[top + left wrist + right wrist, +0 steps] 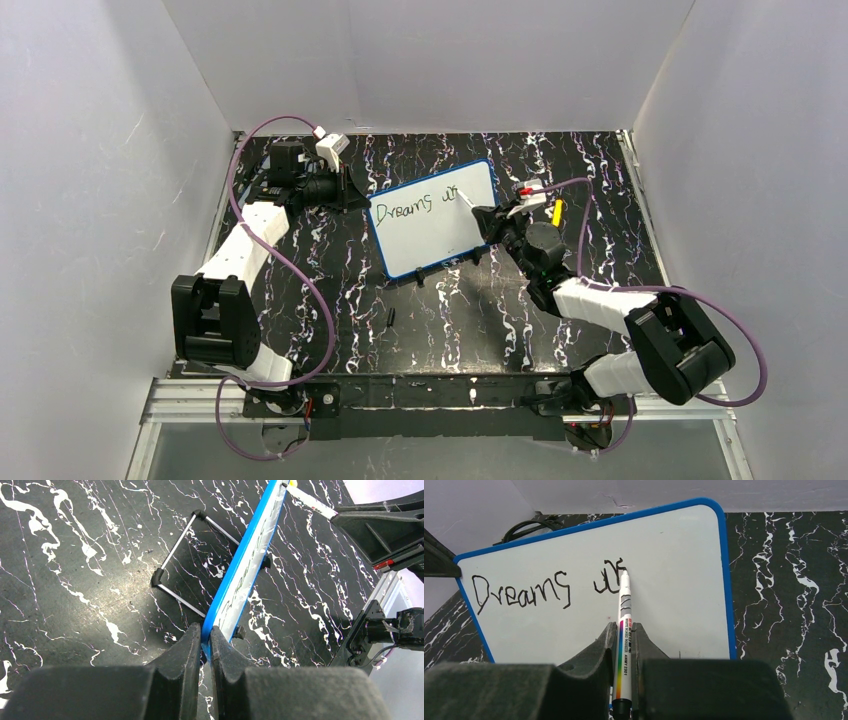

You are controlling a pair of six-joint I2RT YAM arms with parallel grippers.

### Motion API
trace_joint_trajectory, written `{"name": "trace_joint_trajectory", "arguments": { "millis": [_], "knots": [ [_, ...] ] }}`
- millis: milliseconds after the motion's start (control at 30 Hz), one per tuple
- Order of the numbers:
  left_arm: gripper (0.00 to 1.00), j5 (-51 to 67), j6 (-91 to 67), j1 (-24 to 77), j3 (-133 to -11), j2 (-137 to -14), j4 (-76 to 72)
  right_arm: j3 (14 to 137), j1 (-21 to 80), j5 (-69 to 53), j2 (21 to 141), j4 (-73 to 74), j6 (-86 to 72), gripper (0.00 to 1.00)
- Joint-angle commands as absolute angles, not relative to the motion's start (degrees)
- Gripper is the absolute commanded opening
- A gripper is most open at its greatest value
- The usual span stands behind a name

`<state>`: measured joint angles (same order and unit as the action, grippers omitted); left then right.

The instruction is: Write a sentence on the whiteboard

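The whiteboard point(440, 245) stands tilted on the black marbled table, blue-rimmed, with small black feet. The sentence point(521, 590) on it reads "Dreams", followed by a few unfinished strokes. My left gripper point(205, 632) is shut on the board's blue left rim point(250, 555); in the top view the left gripper point(358, 195) sits at that edge. My right gripper point(624, 627) is shut on a white marker point(624, 605) with a rainbow stripe. Its tip touches the board at the last strokes. From above, the right gripper point(492, 220) is at the board's right side with the marker point(466, 198) pointing onto it.
A wire stand point(172, 555) props the board from behind. A small black piece point(391, 319) lies on the table in front of the board. A yellow object point(557, 211) lies right of the board. White walls enclose the table on three sides.
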<state>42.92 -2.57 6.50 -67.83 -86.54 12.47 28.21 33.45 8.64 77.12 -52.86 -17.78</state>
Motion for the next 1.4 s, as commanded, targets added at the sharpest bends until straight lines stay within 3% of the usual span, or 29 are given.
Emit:
{"name": "trace_joint_trajectory", "arguments": {
  "millis": [0, 1367],
  "knots": [
    [0.0, 44.52, -2.68, 6.79, -68.11, -84.64, 12.93, 26.78, 33.14, 12.55, 76.9, -52.96, -16.52, 0.01],
    [0.0, 44.65, -2.64, 6.77, -67.93, -84.29, 12.92, 28.2, 32.61, 7.27, 78.28, -56.9, -17.14, 0.01]
  ]
}}
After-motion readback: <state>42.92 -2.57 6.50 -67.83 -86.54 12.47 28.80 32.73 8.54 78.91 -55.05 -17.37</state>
